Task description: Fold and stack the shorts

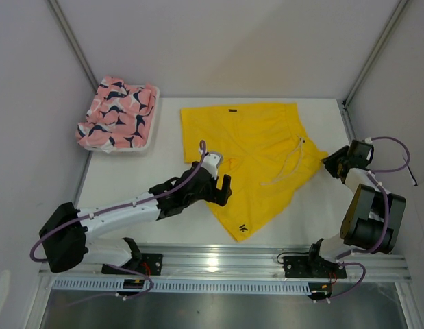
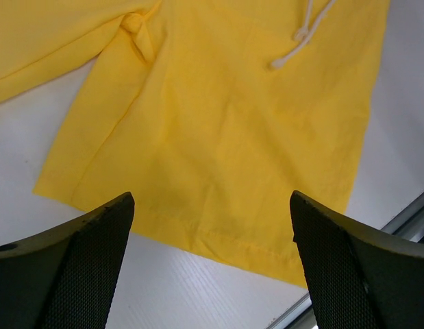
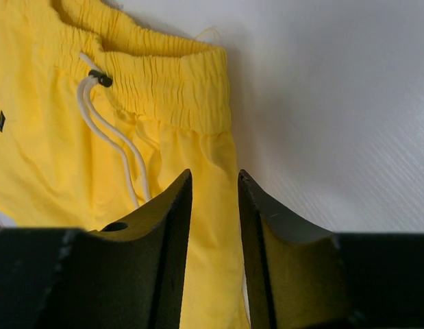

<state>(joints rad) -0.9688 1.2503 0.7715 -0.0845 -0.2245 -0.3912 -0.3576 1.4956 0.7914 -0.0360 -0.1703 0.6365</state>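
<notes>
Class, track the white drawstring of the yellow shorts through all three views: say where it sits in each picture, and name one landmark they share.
Top external: the drawstring lies right of centre, on the right half of the yellow shorts.
Left wrist: at the top edge, right of centre.
Right wrist: left of centre, trailing down from the waistband.
Shared landmark: the yellow shorts themselves, seen in all three.

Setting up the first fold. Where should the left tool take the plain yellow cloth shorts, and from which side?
Pinch the near leg's hem of the plain yellow cloth shorts, coming in over the white table in front of it. That edge lies flat, runs across the gap of the open left tool, and has nothing on it, so a finger could probably slide under.
</notes>
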